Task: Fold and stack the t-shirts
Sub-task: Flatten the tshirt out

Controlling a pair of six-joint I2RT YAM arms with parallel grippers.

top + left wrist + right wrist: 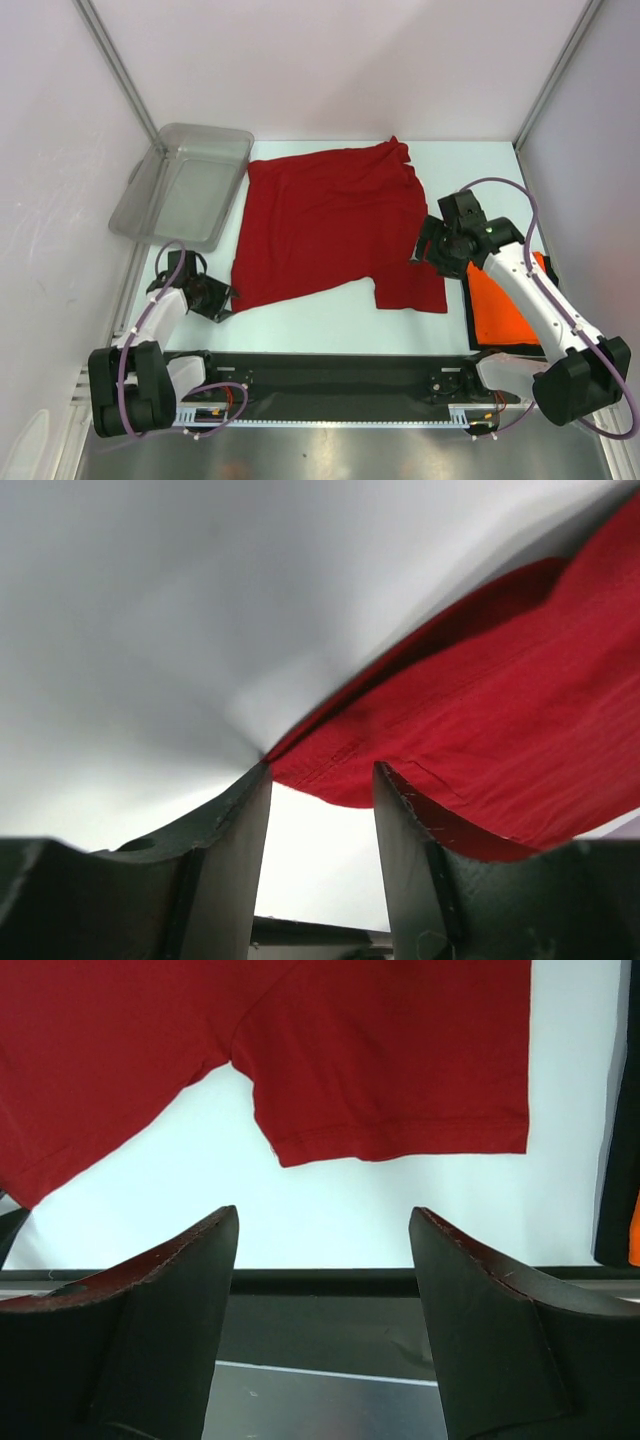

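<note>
While right tool [324, 1215] gapes empty, left tool [320, 770] open, maybe at red shirt [330, 220] hem

Orange t-shirt [497, 303]: 4 o'clock in top view, partly hidden under right arm [527, 288]; in right wrist view only sliver at 3 o'clock, cut by frame edge. Dark red t-shirt [380, 1050]: cut off at 12 o'clock in right wrist view; blurred in left wrist view, cut at 3 o'clock. Right gripper [430, 250]: fingertips hidden beneath own body in top view. Left gripper [222, 298]: contact with shirt corner too small to tell.
</note>
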